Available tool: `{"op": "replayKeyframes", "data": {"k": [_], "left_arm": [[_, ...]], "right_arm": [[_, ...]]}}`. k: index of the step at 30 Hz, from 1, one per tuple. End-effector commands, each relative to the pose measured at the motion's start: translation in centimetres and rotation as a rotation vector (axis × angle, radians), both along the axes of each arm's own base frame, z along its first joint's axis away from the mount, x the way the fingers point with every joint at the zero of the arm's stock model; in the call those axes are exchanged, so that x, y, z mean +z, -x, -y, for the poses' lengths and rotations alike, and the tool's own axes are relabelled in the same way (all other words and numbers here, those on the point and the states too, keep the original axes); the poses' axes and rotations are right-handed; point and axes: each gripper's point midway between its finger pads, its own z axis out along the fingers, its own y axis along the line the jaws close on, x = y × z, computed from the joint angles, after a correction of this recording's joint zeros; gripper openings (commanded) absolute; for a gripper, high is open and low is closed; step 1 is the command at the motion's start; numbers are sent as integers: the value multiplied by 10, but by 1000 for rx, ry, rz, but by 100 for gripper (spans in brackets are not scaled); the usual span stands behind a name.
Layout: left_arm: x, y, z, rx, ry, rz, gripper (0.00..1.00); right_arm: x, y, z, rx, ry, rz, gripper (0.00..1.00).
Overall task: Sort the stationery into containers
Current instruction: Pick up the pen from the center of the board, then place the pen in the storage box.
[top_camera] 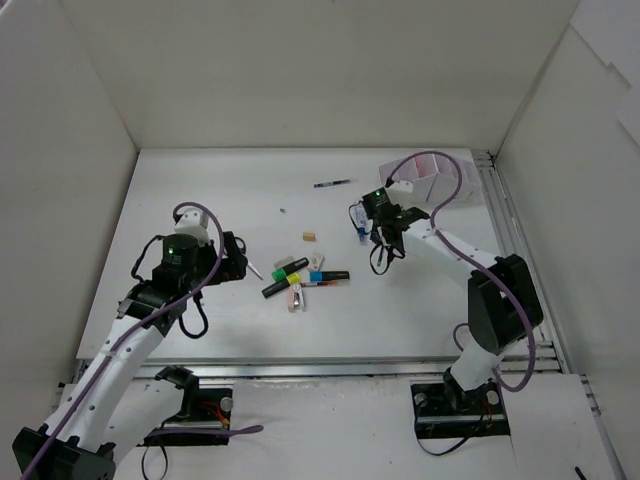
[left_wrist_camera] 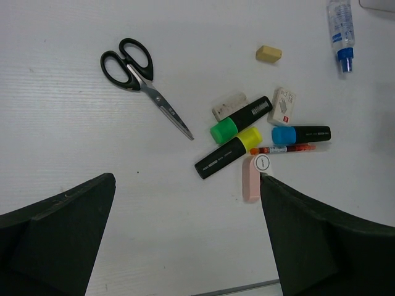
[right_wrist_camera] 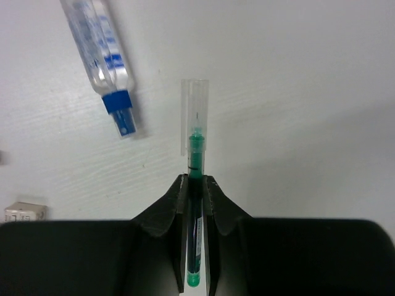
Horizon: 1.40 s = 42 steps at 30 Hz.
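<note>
My right gripper (right_wrist_camera: 196,185) is shut on a thin green pen (right_wrist_camera: 195,142) with a clear cap, held just above the table beside the blue-tipped white tube (right_wrist_camera: 102,52). In the top view the right gripper (top_camera: 385,240) is in front of the white organiser (top_camera: 435,178). My left gripper (left_wrist_camera: 185,203) is open and empty, above bare table near the pile: green-capped marker (left_wrist_camera: 241,120), yellow-capped marker (left_wrist_camera: 225,154), blue-capped marker (left_wrist_camera: 300,134), a small pink-and-white stapler (left_wrist_camera: 250,182) and a thin red pen (left_wrist_camera: 284,148). The black-handled scissors (left_wrist_camera: 139,74) lie to the left of the pile.
A beige eraser (left_wrist_camera: 268,53), a white eraser (left_wrist_camera: 229,105) and a boxed eraser (left_wrist_camera: 284,105) lie by the markers. A thin black pen (top_camera: 332,184) lies alone further back. White walls close in the table on three sides.
</note>
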Motion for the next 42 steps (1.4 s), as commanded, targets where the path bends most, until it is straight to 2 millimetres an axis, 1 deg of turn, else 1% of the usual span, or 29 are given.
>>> {"op": "replayKeyframes", "data": {"k": [1, 3, 4, 5, 6, 7, 9, 10, 12, 13, 15, 16, 17, 19, 21, 22, 25, 26, 27, 31, 32, 33, 35, 36, 38, 39, 40, 41, 42], "left_arm": [[15, -14, 8, -21, 17, 61, 100], [17, -22, 11, -30, 16, 78, 99], [21, -25, 12, -27, 17, 84, 100], [22, -28, 13, -29, 13, 84, 100], [18, -31, 15, -37, 6, 67, 99], [24, -35, 16, -46, -4, 77, 99], [22, -41, 18, -49, -13, 66, 99], [24, -44, 18, -55, -17, 71, 99], [24, -49, 23, -72, -16, 74, 99], [25, -51, 24, -80, -19, 82, 99], [25, -56, 26, -86, -21, 87, 99], [27, -57, 27, -89, -22, 94, 100], [27, -61, 24, -85, -30, 98, 100], [30, -67, 24, -93, -33, 107, 99], [27, -72, 28, -122, -47, 98, 99], [32, -75, 29, -127, -51, 108, 100], [28, -84, 31, -152, -71, 103, 99], [23, -89, 31, -161, -77, 93, 99], [22, -90, 33, -173, -79, 91, 99], [32, -107, 42, -240, -96, 130, 99], [29, -111, 45, -271, -92, 117, 99], [38, -117, 48, -297, -105, 140, 99], [37, -121, 56, -346, -105, 139, 99], [42, -125, 57, -368, -124, 163, 99], [48, -133, 64, -429, -147, 195, 99], [53, -139, 64, -450, -180, 221, 100], [46, -142, 69, -488, -189, 200, 99], [49, -146, 70, -515, -215, 215, 99], [65, -154, 73, -528, -225, 252, 100]], "right_arm": [[81, -32, 26, -39, 102, 254, 0], [106, -50, 34, -25, 111, 336, 0], [137, -74, 42, -65, 74, 487, 0], [141, -81, 46, -59, 91, 547, 0], [153, -88, 52, -21, 148, 600, 0], [183, -105, 56, -50, 129, 751, 0], [206, -121, 66, -53, 203, 829, 0], [223, -141, 76, -86, 219, 879, 0], [231, -162, 83, -66, 308, 886, 0], [236, -183, 89, -81, 331, 912, 0], [242, -202, 93, -61, 377, 935, 0], [242, -220, 101, -65, 395, 948, 0], [243, -230, 100, -50, 396, 965, 0], [240, -251, 111, -43, 417, 977, 0], [235, -263, 120, -46, 427, 983, 0], [226, -271, 124, -43, 432, 978, 0], [213, -282, 140, -49, 439, 977, 0], [208, -285, 138, -43, 414, 982, 0], [203, -287, 145, -34, 410, 976, 0], [175, -284, 141, 8, 371, 936, 2], [171, -283, 137, 22, 354, 934, 3], [162, -280, 135, 40, 344, 920, 7], [162, -275, 133, 49, 328, 919, 8], [155, -271, 133, 54, 324, 903, 9], [160, -265, 129, 62, 304, 912, 12], [159, -262, 131, 56, 295, 910, 21], [160, -260, 130, 54, 280, 913, 29], [170, -257, 129, 52, 272, 928, 38], [171, -254, 128, 52, 259, 931, 53]]}}
